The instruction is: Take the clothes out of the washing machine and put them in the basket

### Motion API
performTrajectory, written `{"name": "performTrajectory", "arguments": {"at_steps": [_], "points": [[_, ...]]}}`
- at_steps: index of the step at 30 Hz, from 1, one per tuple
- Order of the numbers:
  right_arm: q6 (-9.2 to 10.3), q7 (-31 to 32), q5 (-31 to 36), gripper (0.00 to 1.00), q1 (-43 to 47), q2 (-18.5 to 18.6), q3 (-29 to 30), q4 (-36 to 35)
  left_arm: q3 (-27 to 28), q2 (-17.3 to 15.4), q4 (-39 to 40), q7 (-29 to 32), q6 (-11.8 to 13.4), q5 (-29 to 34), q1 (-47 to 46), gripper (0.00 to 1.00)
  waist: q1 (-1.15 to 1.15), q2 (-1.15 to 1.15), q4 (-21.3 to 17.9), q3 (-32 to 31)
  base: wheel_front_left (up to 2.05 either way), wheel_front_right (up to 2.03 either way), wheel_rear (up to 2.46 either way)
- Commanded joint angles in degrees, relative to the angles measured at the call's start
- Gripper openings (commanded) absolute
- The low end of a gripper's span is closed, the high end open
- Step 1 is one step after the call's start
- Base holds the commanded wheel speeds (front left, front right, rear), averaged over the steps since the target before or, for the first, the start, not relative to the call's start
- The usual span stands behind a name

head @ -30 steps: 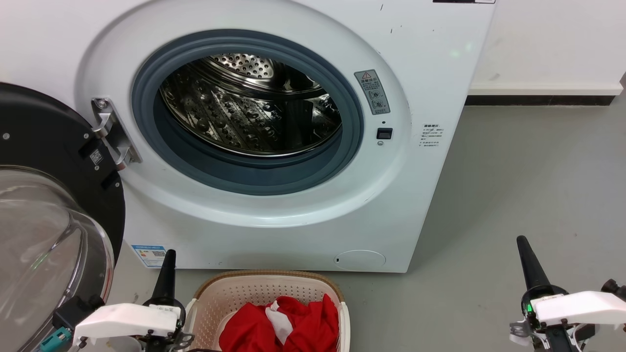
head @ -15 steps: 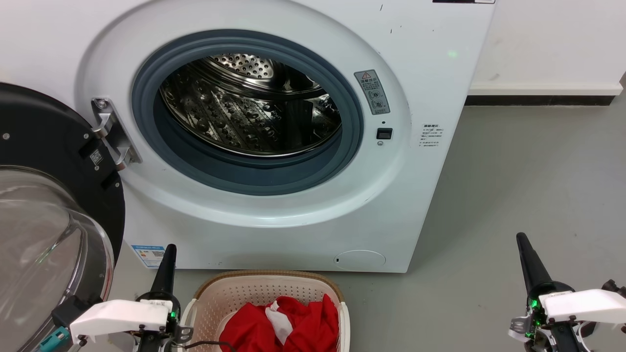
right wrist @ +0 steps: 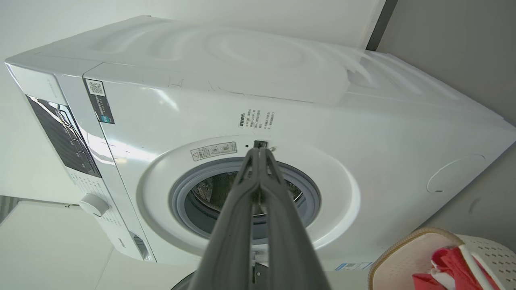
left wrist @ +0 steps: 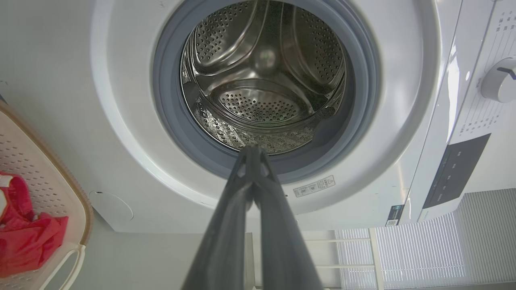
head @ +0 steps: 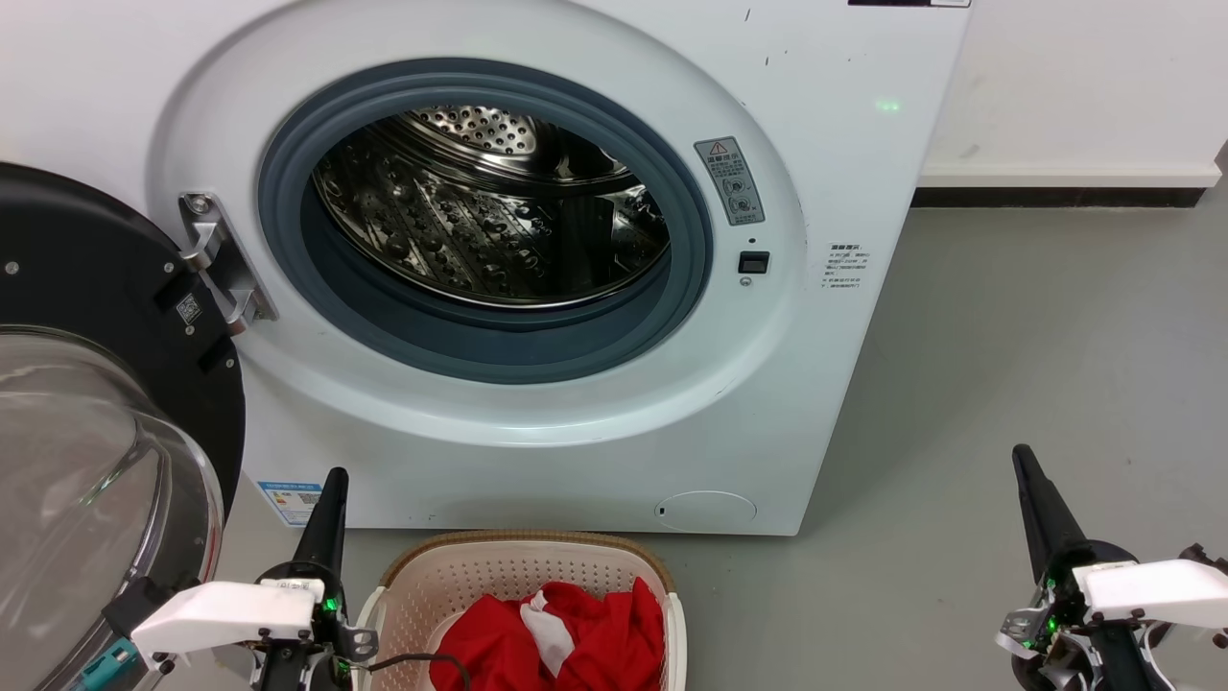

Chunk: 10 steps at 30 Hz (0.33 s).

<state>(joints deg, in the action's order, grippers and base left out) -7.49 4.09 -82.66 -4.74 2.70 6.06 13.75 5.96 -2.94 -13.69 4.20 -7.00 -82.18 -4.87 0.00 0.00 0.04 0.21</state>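
From the head view, the washing machine (head: 844,144) had its door (head: 96,288) swung wide open to the left, and the steel drum (head: 480,230) looked like bare metal as far in as the camera could see. The red clothes (head: 556,643) sat bunched in the basket (head: 523,539), which stood on the floor (head: 1007,336) right in front of the washer. The left gripper (head: 335,480) hung just beside the basket's left rim, and the right gripper (head: 1025,465) was well off to the right over open floor.

The left wrist view looked straight into the drum: dimpled steel and paddles, no red in it. That gripper's two fingers were pressed together at the tips, pinching nothing. A corner of the basket with red fabric showed at the left edge.

The right wrist view showed the washer tilted, with the fingers likewise closed tip to tip and empty, and the basket at the bottom right.

So the job looked pretty much done. If anything was hiding deeper in, it would likely be light, floppy and easy to snag on the grey seal (head: 288,240). Best bet would be pinching a thick bunched fold, not the thin white trim.
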Motion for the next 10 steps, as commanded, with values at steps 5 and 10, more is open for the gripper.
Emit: {"name": "performTrajectory", "arguments": {"at_steps": [5, 10], "points": [[0.0, 0.79, -2.74, 0.0, -1.33, 0.27, 0.21, 0.06, 0.33, 0.07, -0.08, 0.72, -0.32, -2.85, -0.99, 0.0, 0.0, 0.0, -0.01, -0.01, 0.0, 0.0, 0.0], [0.0, 1.34, -4.85, 0.0, -1.55, 0.29, 0.29, 0.15, 0.45, 0.08, -0.17, 1.25, -0.46, -5.05, -1.27, 0.0, 0.0, 0.0, -0.02, -0.02, 0.0, 0.0, 0.0]]}}
